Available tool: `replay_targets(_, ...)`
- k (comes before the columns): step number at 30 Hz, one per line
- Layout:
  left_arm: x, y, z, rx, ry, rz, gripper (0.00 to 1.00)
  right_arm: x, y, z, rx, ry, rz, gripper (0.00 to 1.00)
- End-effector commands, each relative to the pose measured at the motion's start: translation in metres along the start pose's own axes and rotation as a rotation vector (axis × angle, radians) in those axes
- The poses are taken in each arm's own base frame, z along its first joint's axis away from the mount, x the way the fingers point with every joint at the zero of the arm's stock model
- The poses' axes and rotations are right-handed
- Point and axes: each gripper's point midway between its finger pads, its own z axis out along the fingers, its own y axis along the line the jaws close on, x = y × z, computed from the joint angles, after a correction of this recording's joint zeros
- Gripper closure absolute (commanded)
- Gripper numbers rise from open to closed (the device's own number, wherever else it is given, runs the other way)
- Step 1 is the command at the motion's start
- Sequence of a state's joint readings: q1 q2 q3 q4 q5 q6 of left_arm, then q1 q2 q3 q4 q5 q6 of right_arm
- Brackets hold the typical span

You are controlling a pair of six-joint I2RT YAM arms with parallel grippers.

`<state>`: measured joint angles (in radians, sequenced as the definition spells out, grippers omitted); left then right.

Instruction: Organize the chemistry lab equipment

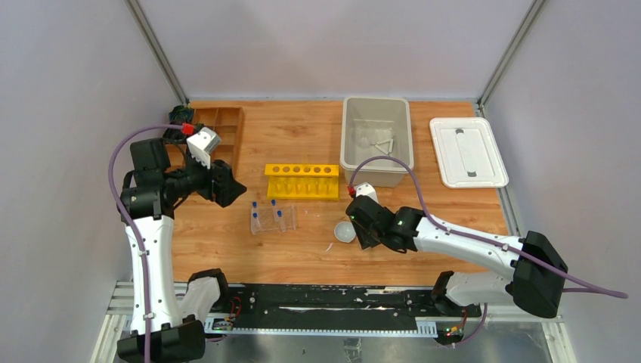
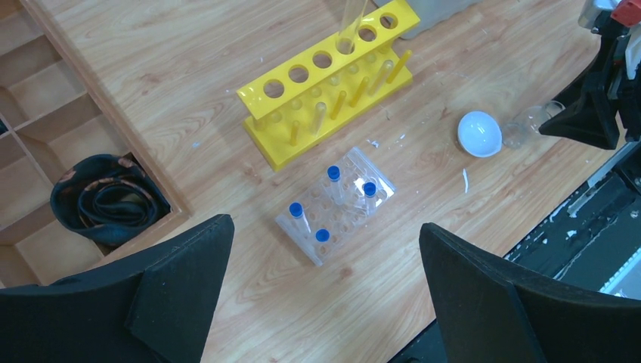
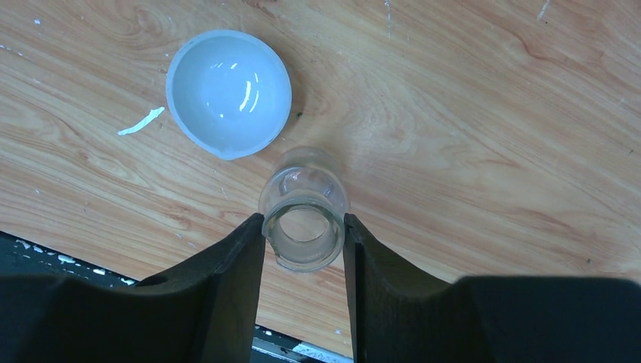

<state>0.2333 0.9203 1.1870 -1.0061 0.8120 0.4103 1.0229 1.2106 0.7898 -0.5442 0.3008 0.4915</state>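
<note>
The table (image 3: 491, 113) is varnished wood with a bold grain and a faint sheen, marked with white scuffs. The bowl (image 3: 229, 92) is white and glossy like glazed ceramic. The beaker (image 3: 304, 219) is clear, smooth glass. The right fingers (image 3: 227, 295) and left fingers (image 2: 174, 295) are matt black. The yellow rack (image 1: 301, 187) is shiny plastic; the clear rack (image 2: 336, 208) is transparent plastic, its tubes' caps (image 2: 295, 209) smooth blue. The tray (image 2: 45, 83) is dull brown wood. The bin (image 1: 376, 175) and lid (image 1: 467, 151) look like pale plastic.
</note>
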Motion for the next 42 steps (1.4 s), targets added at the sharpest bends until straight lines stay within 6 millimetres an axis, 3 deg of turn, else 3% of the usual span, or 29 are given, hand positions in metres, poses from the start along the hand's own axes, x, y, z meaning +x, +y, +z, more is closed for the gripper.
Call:
replay_targets(1,0.002,-0.003,-0.004,-0.010,-0.003,0.019,0.01,-0.007,-0.007,0.002,0.030,-0.027,0.009,0.57)
replay_targets(6,0.003,-0.003,-0.004,-0.009,-0.002,0.021,0.01,-0.006,-0.010,0.005,0.036,-0.024,0.010,0.61)
replay_targets(18,0.003,-0.005,-0.004,-0.001,-0.006,0.022,0.01,-0.002,-0.011,0.014,0.041,-0.015,0.020,0.55)
replay_targets(21,0.004,-0.005,-0.004,0.000,-0.006,0.024,0.01,-0.003,-0.009,0.015,0.039,-0.016,0.020,0.64)
replay_targets(24,0.004,-0.005,-0.004,0.000,-0.007,0.027,0.01,-0.007,-0.009,0.010,0.030,-0.035,0.033,0.86)
replay_targets(26,0.003,-0.005,-0.004,0.002,-0.008,0.026,0.02,-0.013,-0.010,0.000,0.023,-0.051,0.038,0.98)
replay_targets(27,0.003,-0.006,-0.004,0.004,-0.007,0.023,0.02,-0.017,-0.011,-0.006,0.018,-0.065,0.042,1.00)
replay_targets(34,0.000,-0.005,-0.004,0.004,-0.012,0.025,0.03,-0.059,-0.021,-0.065,-0.005,-0.198,0.048,1.00)
replay_targets(38,-0.006,-0.006,-0.006,0.007,-0.022,0.030,0.04,-0.098,-0.035,-0.105,0.016,-0.288,0.055,1.00)
replay_targets(42,-0.009,-0.007,-0.005,0.017,-0.028,0.027,0.07,-0.137,-0.061,-0.125,0.083,-0.324,0.070,1.00)
